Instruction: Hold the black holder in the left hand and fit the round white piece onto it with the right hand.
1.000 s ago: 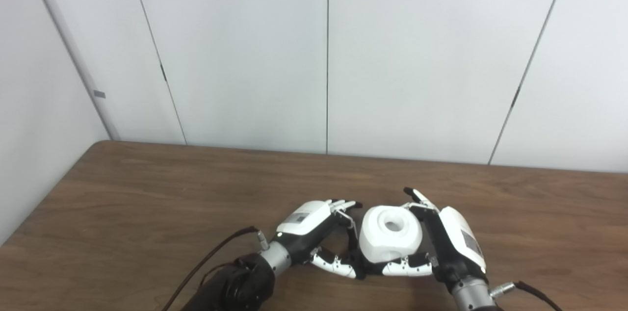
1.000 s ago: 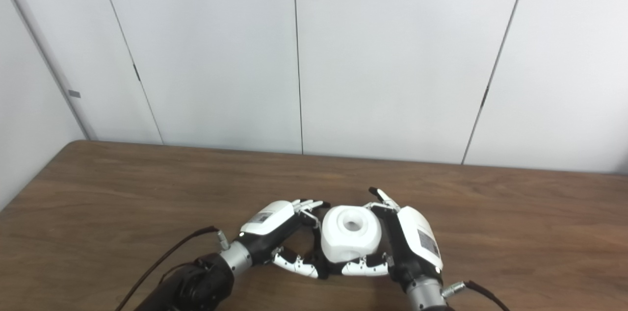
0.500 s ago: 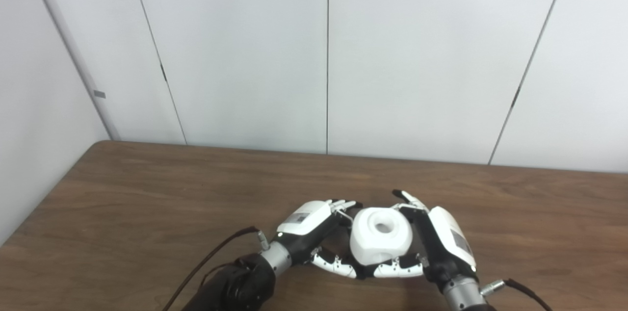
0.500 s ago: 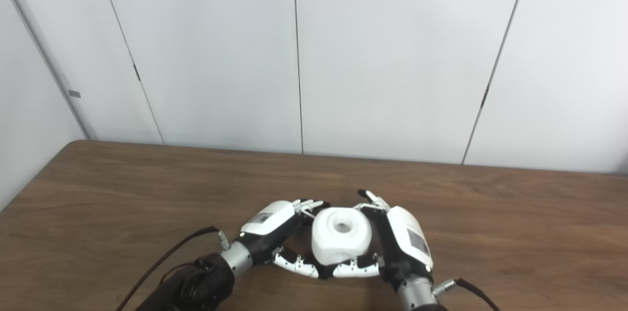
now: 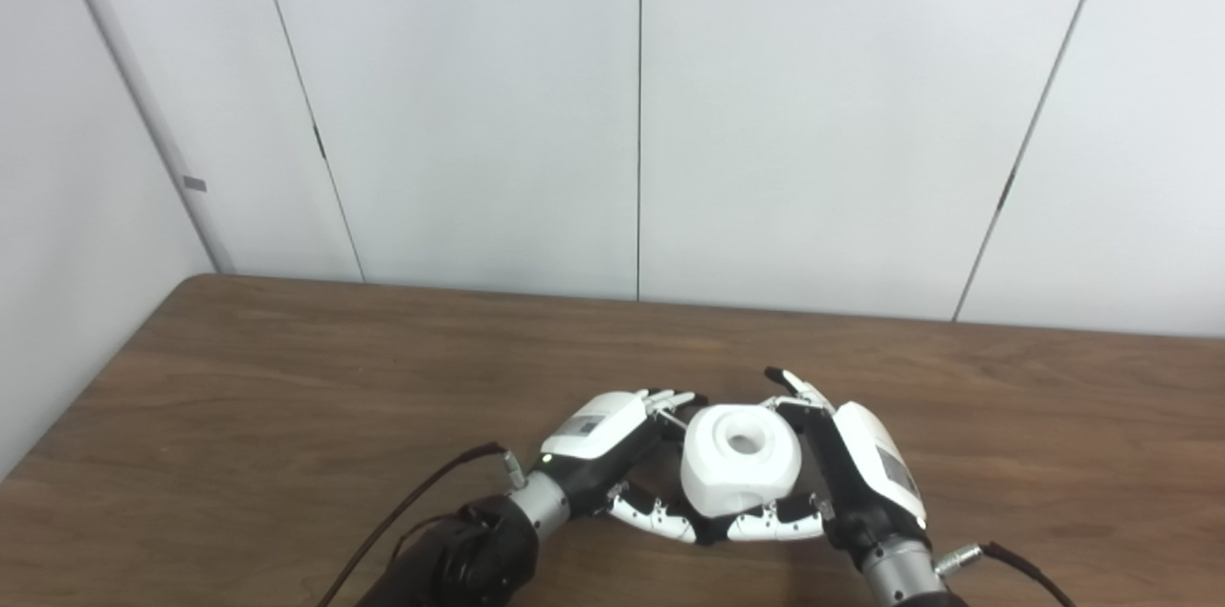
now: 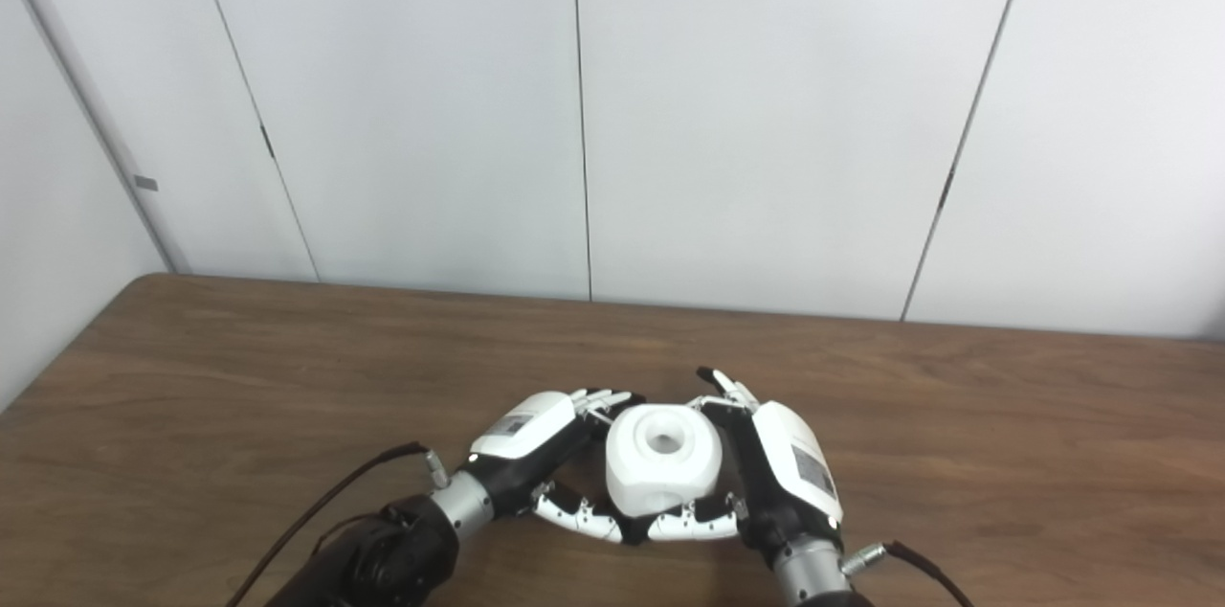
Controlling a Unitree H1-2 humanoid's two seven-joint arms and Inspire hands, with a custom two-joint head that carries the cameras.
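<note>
Take the round white plastic piece (image 5: 739, 467) with the hole in its top as your landmark; it sits low over the brown wooden table (image 5: 287, 396), near the front edge.

Nearest to you, just under the white piece, the fingertips of both hands almost meet. Your right hand (image 5: 857, 478), on the right side of the piece, is grasping it: fingers curl below it, and other fingers (image 5: 796, 389) reach over its far side.

Your left hand (image 5: 612, 449) is just left of the piece, with its fingers curved toward it. The black holder is not clearly visible; something dark lies between the left hand and the piece, but I cannot tell whether it is the holder or whether this hand grips it.

Behind the piece is only bare table, then the white panel wall (image 5: 632, 109).

I judge the piece to be rigid, light and smooth, so it may slip or turn in the fingers. Hold it by its rounded sides, leave the hole free, and push slowly and straight; a tilted piece will probably jam.
</note>
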